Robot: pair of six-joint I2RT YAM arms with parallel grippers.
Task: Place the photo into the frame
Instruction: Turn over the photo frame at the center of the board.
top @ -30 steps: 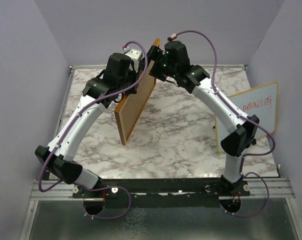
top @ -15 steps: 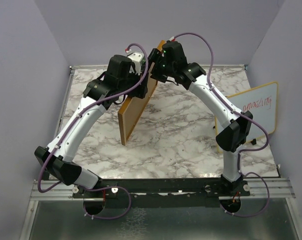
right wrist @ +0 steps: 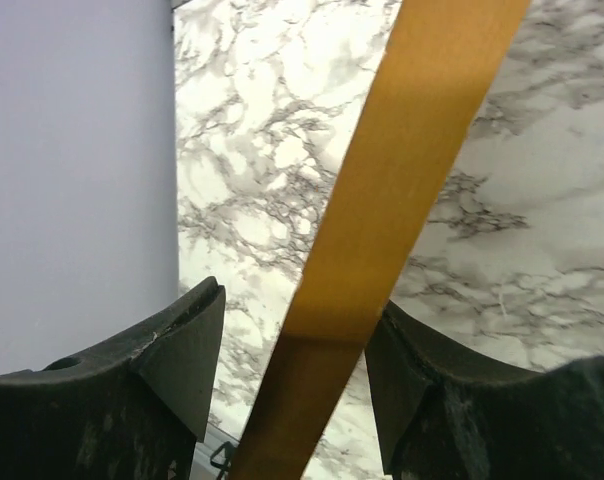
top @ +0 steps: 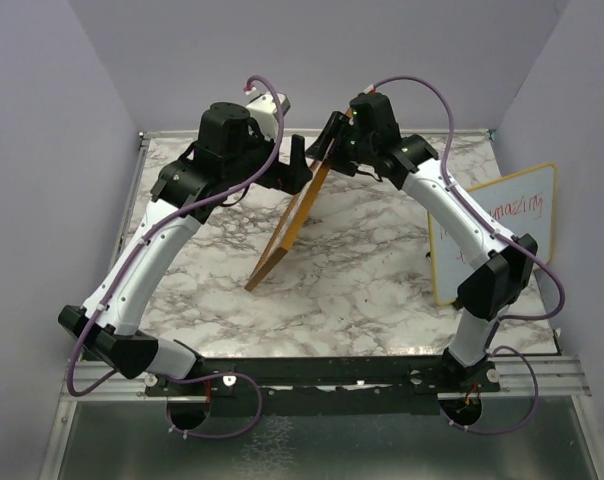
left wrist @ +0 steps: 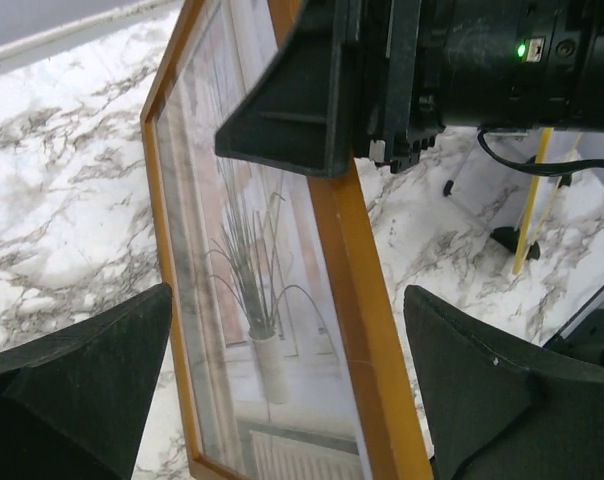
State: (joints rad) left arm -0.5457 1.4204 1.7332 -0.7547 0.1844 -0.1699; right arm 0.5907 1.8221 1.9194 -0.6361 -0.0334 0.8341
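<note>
— On the bench, how far along are we?

— The photo sits behind the glass of the frame, so the insertion looks done. I'd judge that only laying the frame down remains. It stands tilted, lower end on the bench.

— And the arms?

— Both arch high and reach inward. The left gripper is spread wide, neither finger touching the frame. The right gripper straddles the top rim, one finger against it and a gap at the other. Whether it clamps, I cannot tell.
</note>
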